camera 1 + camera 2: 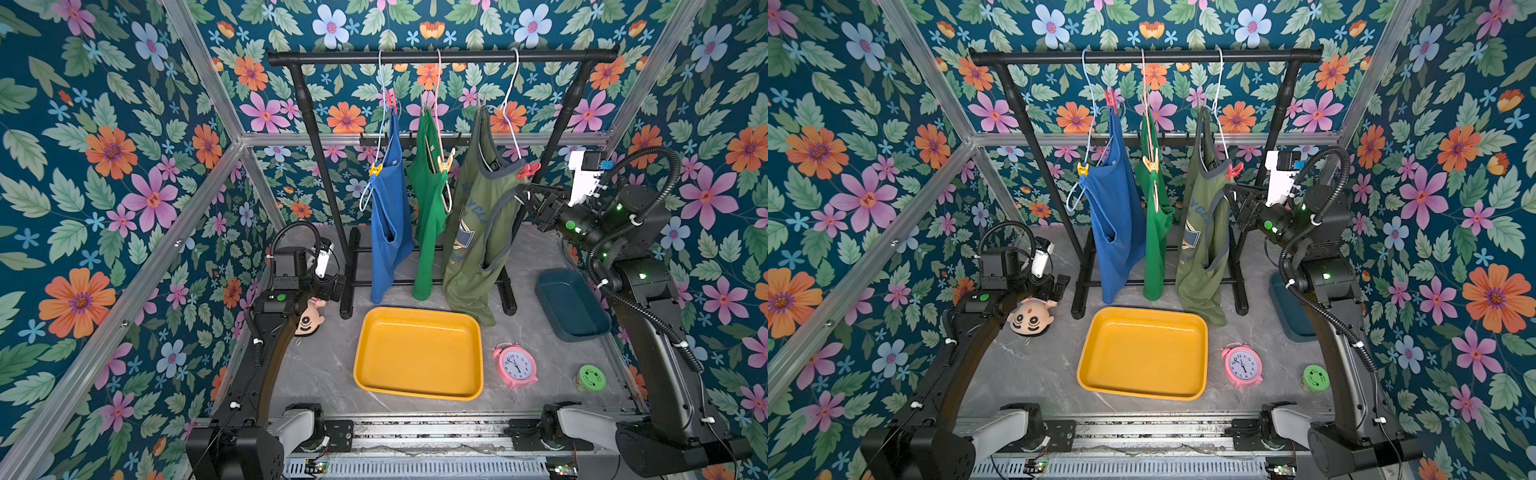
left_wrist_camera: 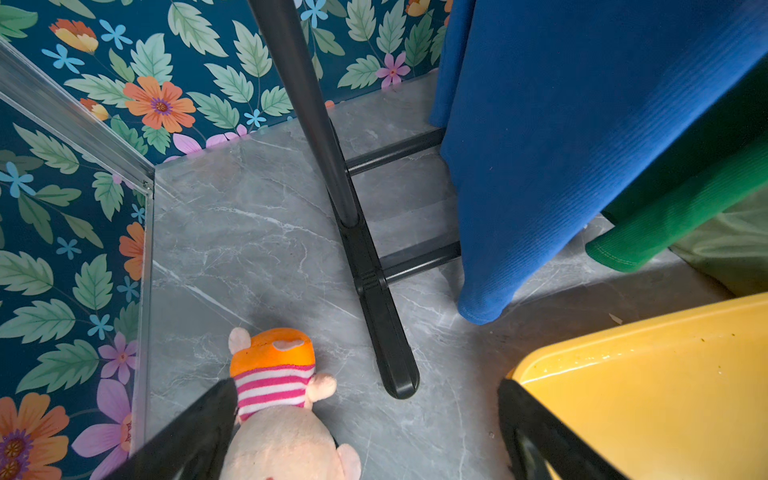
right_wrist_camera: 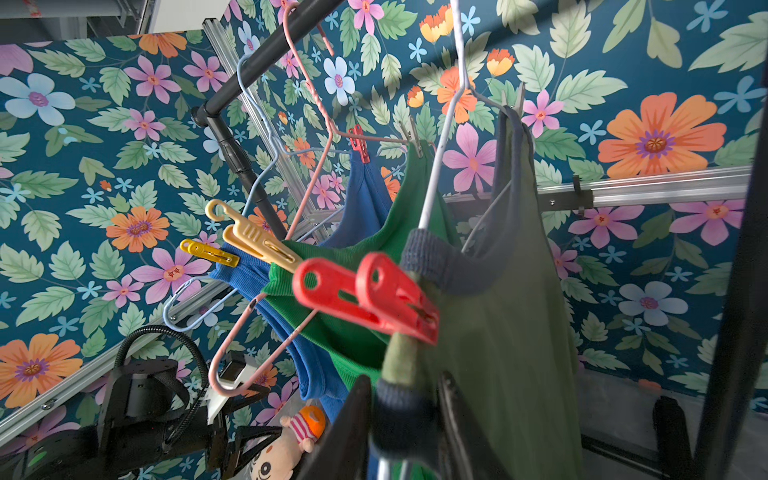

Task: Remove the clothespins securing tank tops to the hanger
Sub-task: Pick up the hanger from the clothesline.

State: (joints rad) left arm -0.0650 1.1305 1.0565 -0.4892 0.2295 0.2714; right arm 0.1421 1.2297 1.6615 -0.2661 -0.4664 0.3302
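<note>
Dark teal floral wallpaper (image 1: 104, 166) lines the booth around a grey marbled tabletop (image 1: 320, 365). At the right gripper (image 3: 401, 399), two black fingers (image 3: 353, 415) stand close on either side of the grey-trimmed shoulder strap of the olive tank top (image 3: 511, 332) with a chest print. Fabric fills the gap, but whether they pinch it cannot be told. Just above, apart from the fingers, the red plastic clothespin (image 3: 365, 299) clamps that strap, where the white wire hanger (image 3: 440, 166) runs in.

Next over hangs the bright green tank top (image 3: 399, 216) on a pink wire hanger (image 3: 309, 183), held by a pale yellow plastic clothespin (image 3: 257, 243). Beyond it the blue tank top (image 3: 365, 199) on a light blue wire hanger (image 3: 166, 309) carries a small yellow clothespin (image 3: 210, 252) at its near shoulder and a second red clothespin (image 3: 358, 143) at the far one. All three hangers hook over the black metal clothes rack (image 1: 440, 56), whose right upright stands just beside the right gripper.

The left gripper (image 2: 365, 384) hovers well above the tabletop near the rack's left side, jaws spread wide, gripping nothing. A plush doll (image 2: 270, 390) in a pink-striped shirt lies on the tabletop well below the fingers. In front of the rack rests a yellow plastic tray (image 1: 417, 353), and to its right a pink alarm clock (image 1: 515, 365), a round green lid (image 1: 592, 378) and a dark teal bin (image 1: 571, 305).
</note>
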